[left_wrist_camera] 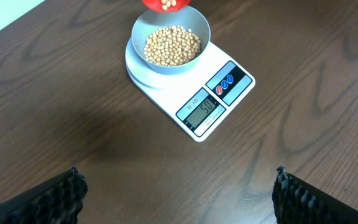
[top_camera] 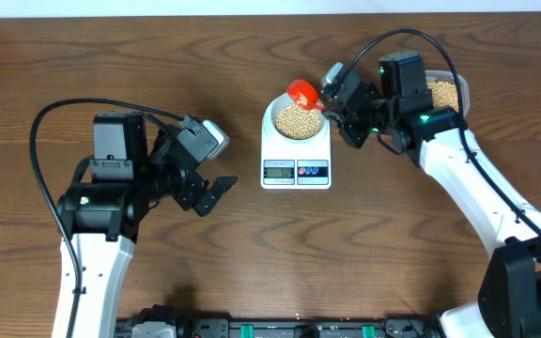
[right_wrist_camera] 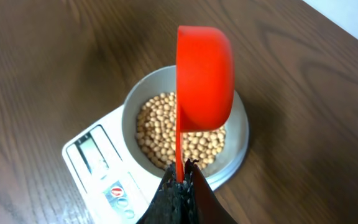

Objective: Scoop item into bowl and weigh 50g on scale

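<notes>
Beans [left_wrist_camera: 171, 45] already piled in bowl [left_wrist_camera: 194, 22] on the scale [left_wrist_camera: 219, 93]; right claw [right_wrist_camera: 180, 186] clamped on red scoop [right_wrist_camera: 204, 74] above it, likely final top-up. Left claw [top_camera: 216, 195] wide apart.

On the table [top_camera: 205, 263], scale [top_camera: 296, 172] near the middle of the far edge, bowl [left_wrist_camera: 140, 31] on it, beans [top_camera: 296, 120] in the bowl, scoop [top_camera: 303, 93] over its far rim, tub [top_camera: 460, 94] further right.

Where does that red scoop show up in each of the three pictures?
Overhead: red scoop over the bowl's upper-right rim, above centre.
Left wrist: only part of it, cut by the top edge.
Right wrist: centre, handle down in the right gripper.
Shared landmark: bowl of soybeans on the white scale.
</notes>
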Tool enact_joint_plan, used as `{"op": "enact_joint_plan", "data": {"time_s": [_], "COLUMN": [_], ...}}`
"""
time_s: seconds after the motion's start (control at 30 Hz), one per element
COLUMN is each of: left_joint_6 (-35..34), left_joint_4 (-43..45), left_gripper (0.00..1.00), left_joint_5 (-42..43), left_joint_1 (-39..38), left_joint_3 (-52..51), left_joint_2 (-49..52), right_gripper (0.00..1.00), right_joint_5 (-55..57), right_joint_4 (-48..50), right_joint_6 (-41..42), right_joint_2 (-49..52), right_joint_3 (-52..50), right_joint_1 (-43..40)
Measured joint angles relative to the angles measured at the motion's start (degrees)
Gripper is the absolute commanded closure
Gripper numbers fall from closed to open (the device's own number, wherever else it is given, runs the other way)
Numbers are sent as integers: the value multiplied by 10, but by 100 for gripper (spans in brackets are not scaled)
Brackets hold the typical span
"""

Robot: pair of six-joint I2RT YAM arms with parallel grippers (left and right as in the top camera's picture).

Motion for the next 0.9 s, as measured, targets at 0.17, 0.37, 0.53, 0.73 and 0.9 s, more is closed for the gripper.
{"op": "enact_joint_plan", "data": {"time_s": [0.17, 0.37, 0.53, 0.73, 0.9], "left_joint_6": [0, 0, 0, 0, 0], "left_joint_4": [0, 0, 0, 0, 0], "left_gripper": [2, 2, 2, 2, 2], "left_joint_5": [0, 0, 0, 0, 0], "left_joint_1": [0, 0, 0, 0, 0], "left_joint_3": [0, 0, 0, 0, 0], "left_joint_2": [0, 0, 0, 0, 0], "right_gripper": [99, 99, 99, 99, 99], "right_joint_5": [11, 12, 2, -32, -41], "right_joint_4": [1, 1, 1, 1, 1], "right_joint_6": [-4, -3, 28, 52, 64], "right_joint_2": [0, 0, 0, 0, 0], "right_joint_3": [0, 0, 0, 0, 0], "right_joint_1": [0, 0, 0, 0, 0]}}
